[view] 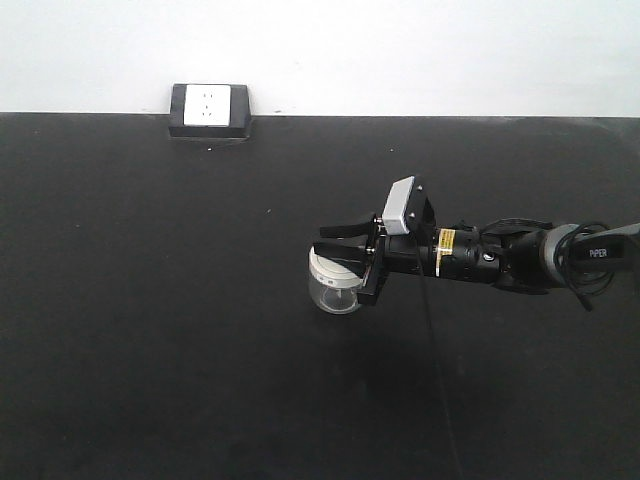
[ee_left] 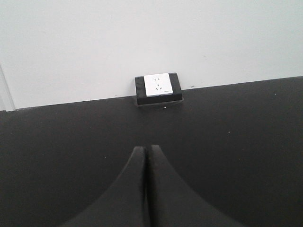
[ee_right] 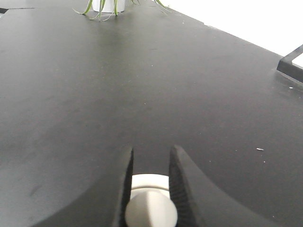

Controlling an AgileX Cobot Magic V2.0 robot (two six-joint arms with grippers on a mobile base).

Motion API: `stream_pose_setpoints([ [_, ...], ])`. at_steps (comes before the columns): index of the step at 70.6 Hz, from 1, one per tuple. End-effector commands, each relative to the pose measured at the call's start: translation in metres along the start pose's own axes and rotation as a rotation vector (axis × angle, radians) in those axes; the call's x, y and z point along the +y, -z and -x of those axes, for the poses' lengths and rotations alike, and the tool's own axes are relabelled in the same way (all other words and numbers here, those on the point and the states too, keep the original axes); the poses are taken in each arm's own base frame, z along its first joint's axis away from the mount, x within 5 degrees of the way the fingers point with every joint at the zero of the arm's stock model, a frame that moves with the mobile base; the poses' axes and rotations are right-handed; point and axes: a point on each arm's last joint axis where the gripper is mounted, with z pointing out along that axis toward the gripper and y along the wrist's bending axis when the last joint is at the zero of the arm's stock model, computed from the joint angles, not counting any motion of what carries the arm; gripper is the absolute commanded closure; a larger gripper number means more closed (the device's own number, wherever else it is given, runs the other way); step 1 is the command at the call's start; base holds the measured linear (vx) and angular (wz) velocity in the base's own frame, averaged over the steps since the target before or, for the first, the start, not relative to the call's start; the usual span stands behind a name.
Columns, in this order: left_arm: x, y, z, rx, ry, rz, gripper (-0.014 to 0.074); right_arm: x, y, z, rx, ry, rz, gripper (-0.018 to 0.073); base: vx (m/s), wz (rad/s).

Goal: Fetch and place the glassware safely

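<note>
The glass jar (view: 335, 287), clear with a cream-white lid, stands on the black table (view: 150, 300), right of centre. My right gripper (view: 321, 241) reaches in from the right and lies level, shut on the jar's lid. In the right wrist view the lid (ee_right: 150, 182) and its round knob (ee_right: 151, 210) sit between the two fingers of the right gripper (ee_right: 150, 151); the glass body is hidden there. My left gripper (ee_left: 146, 149) is shut and empty over bare table, and it does not show in the front view.
A black box with a white socket plate (view: 209, 110) stands at the table's back edge against the white wall; it also shows in the left wrist view (ee_left: 157, 87). A white pot with green leaves (ee_right: 108, 4) stands far ahead of the right gripper.
</note>
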Motion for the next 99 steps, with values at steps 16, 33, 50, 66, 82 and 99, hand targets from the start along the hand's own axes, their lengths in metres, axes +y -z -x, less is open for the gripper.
stream_pose_setpoints([
  [16,-0.001,-0.001,0.015,-0.092,0.011,-0.008,0.0603,-0.01,0.005,0.037,-0.158,0.007,-0.063,0.0001,0.0,0.0],
  [33,-0.001,-0.001,0.015,-0.092,0.011,-0.008,0.0603,-0.013,0.008,0.05,-0.204,0.0,-0.109,-0.013,0.0,0.0],
  [50,-0.001,-0.001,0.015,-0.092,0.011,-0.008,0.0603,-0.01,0.016,0.082,-0.234,-0.017,-0.119,-0.0053,0.0,0.0],
  [66,-0.001,-0.001,0.015,-0.092,0.011,-0.008,0.0603,-0.007,0.034,0.13,-0.137,-0.06,-0.236,0.0122,0.0,0.0],
  [82,-0.001,-0.001,0.015,-0.092,0.011,-0.008,0.0603,0.008,0.059,0.185,-0.13,-0.003,-0.342,0.0483,0.0,0.0],
  [99,-0.001,-0.001,0.015,-0.092,0.011,-0.008,0.0603,0.015,0.081,0.218,-0.142,-0.068,-0.497,0.0566,0.0,0.0],
])
